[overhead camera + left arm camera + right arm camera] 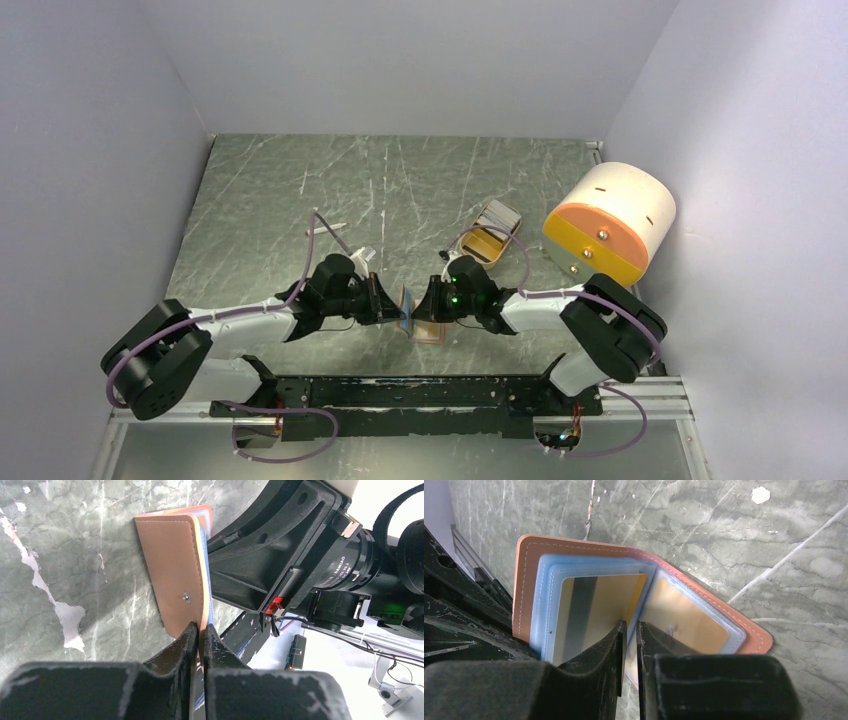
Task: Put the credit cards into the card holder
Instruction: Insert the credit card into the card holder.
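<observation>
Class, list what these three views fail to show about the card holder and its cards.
Left wrist view: card holder, its cover hides the pockets; left claw covers the lower edge.
Right wrist view: gold card print blurred; right claw covers its bottom.
Top view: holder too small, between both claws.

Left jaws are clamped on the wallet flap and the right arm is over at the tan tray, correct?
No. The right arm is not at the tan tray; it is at the wallet too, jaws closed on an inner sleeve, as the right wrist view shows. On the left arm the jaws are clamped on the flap.
</observation>
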`<act>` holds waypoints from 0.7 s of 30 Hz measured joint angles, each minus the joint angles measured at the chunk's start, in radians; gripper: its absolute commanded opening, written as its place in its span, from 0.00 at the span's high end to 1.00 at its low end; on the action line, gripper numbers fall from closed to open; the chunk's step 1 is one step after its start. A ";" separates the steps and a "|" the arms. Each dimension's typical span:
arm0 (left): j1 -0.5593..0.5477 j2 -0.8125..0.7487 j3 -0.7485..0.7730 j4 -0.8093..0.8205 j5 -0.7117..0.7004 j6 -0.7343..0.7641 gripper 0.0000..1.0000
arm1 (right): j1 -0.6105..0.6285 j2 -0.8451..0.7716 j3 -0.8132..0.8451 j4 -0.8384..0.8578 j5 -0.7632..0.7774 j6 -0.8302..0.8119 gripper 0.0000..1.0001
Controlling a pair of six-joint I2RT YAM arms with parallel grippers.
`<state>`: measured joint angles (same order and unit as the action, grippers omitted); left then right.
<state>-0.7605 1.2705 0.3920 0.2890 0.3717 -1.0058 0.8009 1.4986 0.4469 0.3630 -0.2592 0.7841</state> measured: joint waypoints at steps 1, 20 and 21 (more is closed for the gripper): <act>0.000 0.002 0.000 0.002 0.002 0.000 0.91 | 0.000 0.001 0.000 0.002 -0.002 0.000 0.82; 0.000 0.017 0.062 -0.122 -0.032 0.055 0.73 | 0.000 0.000 0.000 0.006 -0.005 -0.002 0.77; 0.000 0.024 0.063 -0.122 -0.032 0.057 0.73 | 0.000 0.000 0.000 0.006 -0.005 -0.002 0.77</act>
<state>-0.7605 1.2942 0.4553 0.1673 0.3401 -0.9489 0.8009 1.4986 0.4469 0.3691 -0.2638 0.7826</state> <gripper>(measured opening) 0.274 0.224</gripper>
